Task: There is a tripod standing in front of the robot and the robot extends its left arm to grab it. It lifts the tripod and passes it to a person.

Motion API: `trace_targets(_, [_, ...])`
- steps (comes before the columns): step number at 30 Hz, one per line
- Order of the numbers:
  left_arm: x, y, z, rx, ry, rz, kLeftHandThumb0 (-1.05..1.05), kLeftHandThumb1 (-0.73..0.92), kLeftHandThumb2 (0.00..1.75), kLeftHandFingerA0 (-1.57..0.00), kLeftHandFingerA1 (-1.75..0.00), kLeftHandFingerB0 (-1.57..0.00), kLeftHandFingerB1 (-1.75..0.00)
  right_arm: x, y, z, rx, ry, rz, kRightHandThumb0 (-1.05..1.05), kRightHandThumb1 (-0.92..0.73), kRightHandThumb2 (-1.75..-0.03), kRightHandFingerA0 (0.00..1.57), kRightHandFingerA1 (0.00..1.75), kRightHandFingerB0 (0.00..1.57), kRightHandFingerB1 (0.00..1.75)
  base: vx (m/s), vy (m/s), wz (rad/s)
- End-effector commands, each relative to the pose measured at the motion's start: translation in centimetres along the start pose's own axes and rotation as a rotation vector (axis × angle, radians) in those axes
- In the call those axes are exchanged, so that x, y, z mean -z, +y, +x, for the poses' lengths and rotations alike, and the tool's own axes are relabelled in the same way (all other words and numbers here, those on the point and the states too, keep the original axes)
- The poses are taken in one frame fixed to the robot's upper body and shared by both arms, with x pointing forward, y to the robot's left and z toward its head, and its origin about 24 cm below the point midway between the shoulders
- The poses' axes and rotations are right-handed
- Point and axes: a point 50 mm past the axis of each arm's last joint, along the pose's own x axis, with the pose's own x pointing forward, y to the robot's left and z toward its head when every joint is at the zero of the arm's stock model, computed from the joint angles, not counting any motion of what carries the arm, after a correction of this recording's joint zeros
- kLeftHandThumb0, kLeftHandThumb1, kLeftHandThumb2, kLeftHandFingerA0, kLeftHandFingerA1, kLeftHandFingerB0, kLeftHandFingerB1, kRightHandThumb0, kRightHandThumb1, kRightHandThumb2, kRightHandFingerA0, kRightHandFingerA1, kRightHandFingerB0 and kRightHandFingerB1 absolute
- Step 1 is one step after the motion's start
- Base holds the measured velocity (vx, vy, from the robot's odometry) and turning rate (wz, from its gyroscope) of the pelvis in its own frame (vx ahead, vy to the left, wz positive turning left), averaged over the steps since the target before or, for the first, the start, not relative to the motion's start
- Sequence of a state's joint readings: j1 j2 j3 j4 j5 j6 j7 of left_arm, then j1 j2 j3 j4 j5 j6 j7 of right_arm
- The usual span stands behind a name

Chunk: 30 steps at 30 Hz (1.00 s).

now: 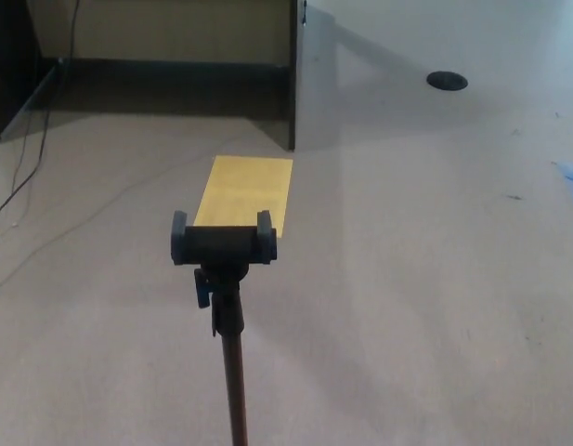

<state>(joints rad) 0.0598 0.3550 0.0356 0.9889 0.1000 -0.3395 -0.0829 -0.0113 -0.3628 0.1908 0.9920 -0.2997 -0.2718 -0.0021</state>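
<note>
A tripod (227, 297) stands upright on the floor in the lower middle of the head view. Its dark phone clamp (223, 241) sits on top of a thin brownish pole (235, 390) that runs down out of the bottom edge. Its legs are out of the picture. Neither of my hands shows, and no person is visible.
A yellow rectangular sheet (244, 192) lies flat on the grey carpet just behind the tripod. A dark partition edge (293, 84) stands at the back, with black cables (31, 158) trailing at the left. A round black floor port (447, 81) sits at the upper right.
</note>
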Motion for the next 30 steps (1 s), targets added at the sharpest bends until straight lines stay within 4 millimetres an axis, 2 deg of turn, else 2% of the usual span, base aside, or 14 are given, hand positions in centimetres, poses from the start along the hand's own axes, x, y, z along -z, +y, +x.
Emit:
trace_targets(1, [-0.9, 0.0, -0.2, 0.012, -0.113, -0.047, -0.48, 0.41, 0.66, -0.33, -0.45, -0.21, -0.37, 0.4, -0.6, -0.3, 0.016, -0.031, -0.033, -0.40, -0.69, -0.61, 0.72, 0.43, 0.55, 0.38, 0.00, 0.000, 0.00])
trace_targets(7, [-4.3, -0.9, 0.5, 0.071, -0.270, -0.104, -0.52, 0.39, 0.64, -0.19, -0.40, -0.11, -0.33, 0.4, -0.4, -0.3, 0.010, -0.035, -0.039, -0.40, -0.69, -0.61, 0.73, 0.43, 0.55, 0.38, 0.00, 0.000, 0.00])
trace_targets(8, [-6.7, -1.3, 0.8, 0.118, -0.361, -0.118, -0.49, 0.36, 0.63, -0.12, -0.40, -0.06, -0.24, 0.3, -0.5, -0.3, 0.016, -0.038, -0.046, -0.41, -0.70, -0.62, 0.71, 0.43, 0.54, 0.38, 0.00, 0.000, 0.00])
trace_targets(11, [-9.9, -1.6, 0.9, 0.172, -0.473, -0.099, -0.45, 0.45, 0.57, -0.14, -0.35, -0.02, -0.17, 0.1, -0.6, -0.2, 0.020, -0.039, -0.038, -0.43, -0.70, -0.60, 0.70, 0.42, 0.54, 0.37, 0.00, 0.000, 0.00])
trace_targets(12, [-11.5, -1.7, 1.1, 0.192, -0.504, -0.110, -0.49, 0.39, 0.62, -0.11, -0.38, 0.00, -0.15, 0.0, -0.7, -0.1, 0.022, -0.040, -0.027, -0.46, -0.58, -0.84, 0.64, 0.56, 0.49, 0.51, 0.00, 0.000, 0.00])
trace_targets(13, [-12.9, -1.8, 1.1, 0.208, -0.537, -0.109, -0.52, 0.35, 0.71, -0.03, -0.36, -0.01, -0.11, 0.0, -0.7, 0.0, 0.022, -0.040, -0.026, -0.40, -0.70, -0.61, 0.72, 0.43, 0.53, 0.38, 0.00, 0.000, 0.00])
trace_targets(15, [-13.9, -1.9, 1.1, 0.219, -0.568, -0.102, -0.52, 0.35, 0.71, -0.03, -0.36, -0.01, -0.11, -0.2, -0.8, 0.0, 0.022, -0.042, -0.034, -0.40, -0.70, -0.61, 0.72, 0.43, 0.53, 0.38, 0.00, 0.000, 0.00])
trace_targets(16, [-14.9, -2.0, 1.1, 0.224, -0.583, -0.094, -0.60, 0.42, 0.55, -0.05, -0.29, 0.00, -0.17, -0.2, -0.8, 0.0, 0.025, -0.045, -0.032, -0.40, -0.69, -0.61, 0.73, 0.43, 0.54, 0.38, 0.00, 0.000, 0.00])
trace_targets(18, [-17.3, -2.4, 1.1, 0.233, -0.614, -0.077, -0.60, 0.41, 0.55, -0.06, -0.30, 0.00, -0.18, -0.2, -0.9, 0.0, 0.028, -0.048, -0.036, -0.40, -0.70, -0.62, 0.71, 0.42, 0.54, 0.38, 0.00, 0.000, 0.00])
trace_targets(19, [-18.1, -2.6, 0.9, 0.233, -0.627, -0.068, -0.54, 0.35, 0.75, -0.02, -0.34, 0.00, -0.14, -0.2, -1.0, 0.0, 0.030, -0.049, -0.038, -0.41, -0.70, -0.62, 0.70, 0.42, 0.54, 0.38, 0.00, 0.000, 0.00])
trace_targets(20, [-19.1, -2.8, 0.8, 0.232, -0.648, -0.057, -0.53, 0.34, 0.74, -0.02, -0.36, -0.01, -0.15, -0.3, -1.1, 0.0, 0.033, -0.056, -0.038, -0.41, -0.70, -0.61, 0.71, 0.42, 0.54, 0.38, 0.00, 0.000, 0.00])
trace_targets(23, [-20.6, -3.3, 0.6, 0.244, -0.682, -0.029, -0.53, 0.34, 0.72, -0.04, -0.40, 0.00, -0.14, -0.5, -1.2, 0.1, 0.033, -0.062, -0.031, -0.41, -0.70, -0.61, 0.70, 0.42, 0.54, 0.38, 0.00, 0.000, 0.00])
trace_targets(25, [-21.7, -3.9, 0.8, 0.301, -0.705, -0.054, -0.59, 0.37, 0.73, -0.01, -0.29, 0.00, -0.07, -0.7, -1.3, 0.1, 0.035, -0.074, -0.034, -0.41, -0.70, -0.61, 0.69, 0.42, 0.54, 0.38, 0.00, 0.000, 0.00])
trace_targets(30, [-23.2, -4.9, 0.9, 0.325, -0.716, -0.041, -0.56, 0.36, 0.73, -0.01, -0.36, 0.00, -0.11, -0.9, -1.2, 0.2, 0.034, -0.080, -0.030, -0.41, -0.69, -0.62, 0.70, 0.43, 0.55, 0.39, 0.00, 0.000, 0.00])
